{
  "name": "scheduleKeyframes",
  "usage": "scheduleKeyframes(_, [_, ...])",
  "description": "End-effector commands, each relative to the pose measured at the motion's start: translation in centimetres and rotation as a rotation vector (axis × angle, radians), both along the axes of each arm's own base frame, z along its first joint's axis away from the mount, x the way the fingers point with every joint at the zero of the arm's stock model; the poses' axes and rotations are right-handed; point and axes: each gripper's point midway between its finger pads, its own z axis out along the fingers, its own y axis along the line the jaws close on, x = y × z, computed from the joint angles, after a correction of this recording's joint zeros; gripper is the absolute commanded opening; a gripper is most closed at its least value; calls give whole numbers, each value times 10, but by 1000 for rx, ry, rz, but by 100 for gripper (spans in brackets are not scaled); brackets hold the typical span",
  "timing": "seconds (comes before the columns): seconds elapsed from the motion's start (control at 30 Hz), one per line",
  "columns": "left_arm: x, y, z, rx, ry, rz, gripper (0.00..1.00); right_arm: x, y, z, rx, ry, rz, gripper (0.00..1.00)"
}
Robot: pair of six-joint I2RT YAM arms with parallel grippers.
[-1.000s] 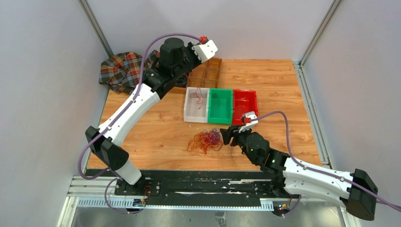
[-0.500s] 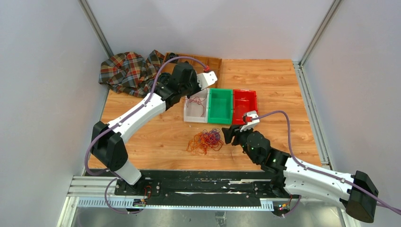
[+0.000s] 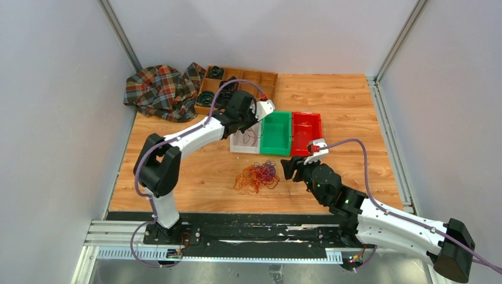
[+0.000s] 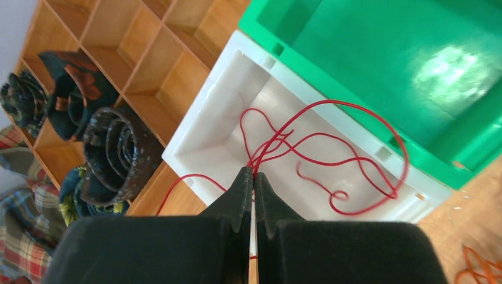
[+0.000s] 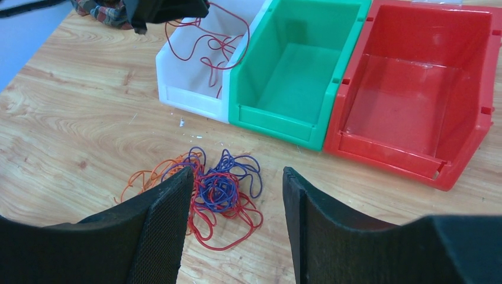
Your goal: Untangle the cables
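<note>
One wooden table (image 3: 349,106), with white bin (image 5: 189,97), green bin (image 5: 278,121) and red bin (image 5: 414,160) side by side at its middle. Tangle of red, orange and blue cables (image 5: 219,189) loose on the table near the white and green bins. Left fingers (image 4: 240,195) clenched on a red cable (image 4: 278,137) lying in the white bin. Right fingers (image 5: 160,231) spread apart, empty, just beside the tangle.

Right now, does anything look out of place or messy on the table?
Yes. The red cable pinched in the left gripper is not fully inside the white bin: one loop reaches over the green bin rim, and another hangs outside.
</note>
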Motion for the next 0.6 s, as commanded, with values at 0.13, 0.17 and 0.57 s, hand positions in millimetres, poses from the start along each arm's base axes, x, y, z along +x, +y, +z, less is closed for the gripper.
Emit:
scheduleKeyframes(0.13, [33, 15, -34, 141, -126, 73, 1, 5, -13, -5, -3, 22, -44, 57])
scheduleKeyframes(0.17, [32, 14, -39, 138, -113, 68, 0, 5, -13, -6, -7, 27, -45, 57])
scheduleKeyframes(0.57, [26, -19, -54, -77, 23, 54, 1, 6, -22, -4, -15, 35, -58, 57])
